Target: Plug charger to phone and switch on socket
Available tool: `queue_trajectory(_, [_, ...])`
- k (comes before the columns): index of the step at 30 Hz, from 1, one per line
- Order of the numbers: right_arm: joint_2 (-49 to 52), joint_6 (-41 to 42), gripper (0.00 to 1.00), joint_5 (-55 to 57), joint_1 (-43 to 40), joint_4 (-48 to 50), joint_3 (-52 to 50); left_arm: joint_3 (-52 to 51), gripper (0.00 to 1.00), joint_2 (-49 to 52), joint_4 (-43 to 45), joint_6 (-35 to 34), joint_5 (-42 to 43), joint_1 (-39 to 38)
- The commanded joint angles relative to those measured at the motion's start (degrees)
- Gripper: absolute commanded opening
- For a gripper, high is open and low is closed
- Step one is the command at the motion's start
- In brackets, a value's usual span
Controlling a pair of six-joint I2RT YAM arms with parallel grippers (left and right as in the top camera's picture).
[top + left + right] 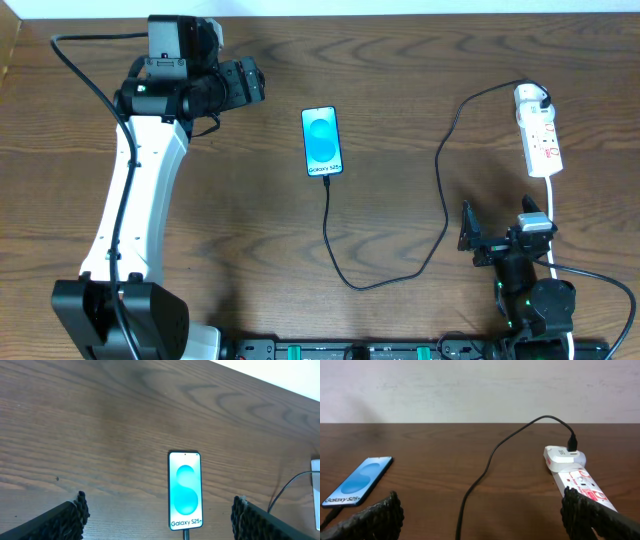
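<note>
The phone (322, 141) lies flat mid-table with its blue screen lit; it also shows in the left wrist view (185, 490) and the right wrist view (357, 481). The black charger cable (443, 200) runs from the phone's near edge, loops toward the front and rises to the adapter (530, 97), which sits in the far end of the white socket strip (543, 140). The cable tip meets the phone's bottom edge (186, 534). My left gripper (255, 82) is open and empty, left of the phone. My right gripper (500, 228) is open and empty, in front of the strip (585, 485).
The strip's white cord (553, 215) runs toward the front past the right arm. The table's far edge meets a pale wall (480, 390). The left arm's base stands at the front left (120, 315).
</note>
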Motion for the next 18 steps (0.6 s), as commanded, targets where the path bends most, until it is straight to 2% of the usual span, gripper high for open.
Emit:
queue_trajectory(1, [-0.5, 0.2, 0.99, 0.3, 0.3, -0.3, -0.1, 0.2, 0.92, 0.0, -0.1, 0.6, -0.7, 0.1])
queue_trajectory(11, [-0.5, 0.2, 0.99, 0.3, 0.3, -0.3, -0.1, -3.5, 0.92, -4.5, 0.5, 0.6, -6.2, -0.2])
queue_trajectory(18, [-0.5, 0.2, 0.99, 0.3, 0.3, -0.3, -0.1, -12.4, 0.92, -11.3, 6.6, 1.0, -6.6, -0.2])
